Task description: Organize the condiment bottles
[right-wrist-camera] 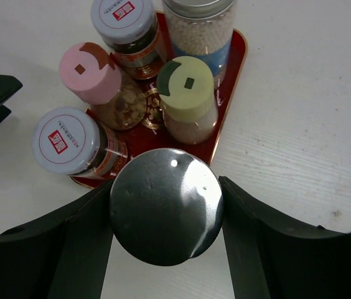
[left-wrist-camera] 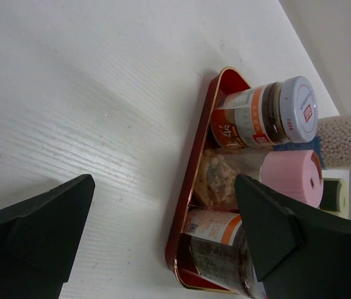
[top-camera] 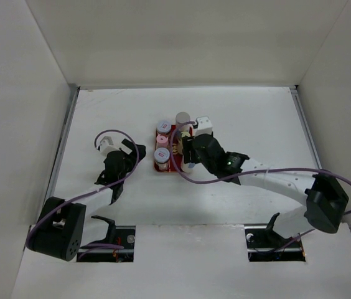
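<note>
Silver jar (right-wrist-camera: 166, 212): lower centre of right wrist view, at the tray's near corner. Only its shiny cap shows there and the body is hidden underneath. Cannot tell whether it stands on tray, desk or neither. In the top view the right claw covers all but its lower body.

Right claw (right-wrist-camera: 166, 187): clenched on that cap, a finger pressed against each side.

Other five jars stand upright and packed together on the red tray (right-wrist-camera: 236, 50): second silver jar (right-wrist-camera: 199, 25) at upper centre, its top cut off by the frame; yellow jar (right-wrist-camera: 188, 87) below it; pink jar (right-wrist-camera: 91, 71) to the left; white-lidded jars (right-wrist-camera: 66, 140) above and below the pink one.

Left claw (left-wrist-camera: 163, 184): released, fingers wide, nothing between, over bare desk beside the tray. Its right finger hides part of the nearest jar.

Desk (right-wrist-camera: 300, 124): white, faint wood grain. Plain white walls (top-camera: 182, 37) on three sides.
</note>
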### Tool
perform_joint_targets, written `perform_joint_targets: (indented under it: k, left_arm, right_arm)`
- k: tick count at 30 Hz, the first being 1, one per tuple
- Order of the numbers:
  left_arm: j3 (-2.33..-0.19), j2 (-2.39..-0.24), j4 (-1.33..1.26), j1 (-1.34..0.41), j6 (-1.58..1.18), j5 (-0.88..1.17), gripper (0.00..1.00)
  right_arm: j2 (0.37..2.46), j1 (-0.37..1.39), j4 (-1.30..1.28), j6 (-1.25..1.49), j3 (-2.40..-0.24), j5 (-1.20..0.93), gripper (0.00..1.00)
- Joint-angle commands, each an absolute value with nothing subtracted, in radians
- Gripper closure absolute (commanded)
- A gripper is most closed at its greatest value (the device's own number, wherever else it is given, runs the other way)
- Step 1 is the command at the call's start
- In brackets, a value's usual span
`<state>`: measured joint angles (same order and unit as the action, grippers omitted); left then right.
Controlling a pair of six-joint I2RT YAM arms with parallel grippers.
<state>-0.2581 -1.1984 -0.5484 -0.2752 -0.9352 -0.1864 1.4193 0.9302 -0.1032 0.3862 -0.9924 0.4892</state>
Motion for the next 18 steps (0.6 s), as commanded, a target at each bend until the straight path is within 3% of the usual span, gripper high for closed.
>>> perform_joint_targets:
  k: [1, 13, 16, 18]
  left_arm:
    - [-0.256, -1.169, -0.589, -0.268, -0.931, -0.204, 0.00]
    - [-0.262, -1.193, -0.592, -0.263, -0.931, -0.195, 0.00]
    - [-0.265, -1.197, -0.588, -0.260, -0.931, -0.186, 0.00]
    - [-0.264, -1.189, -0.591, -0.261, -0.930, -0.196, 0.00]
  right_arm:
    - [1.431, 0.952, 0.061, 0.362, -1.092, 0.526, 0.53]
    - [1.548, 0.958, 0.118, 0.344, -1.101, 0.551, 0.50]
    - [1.589, 0.958, 0.107, 0.339, -1.108, 0.551, 0.46]
    - [1.598, 0.958, 0.100, 0.337, -1.108, 0.552, 0.38]
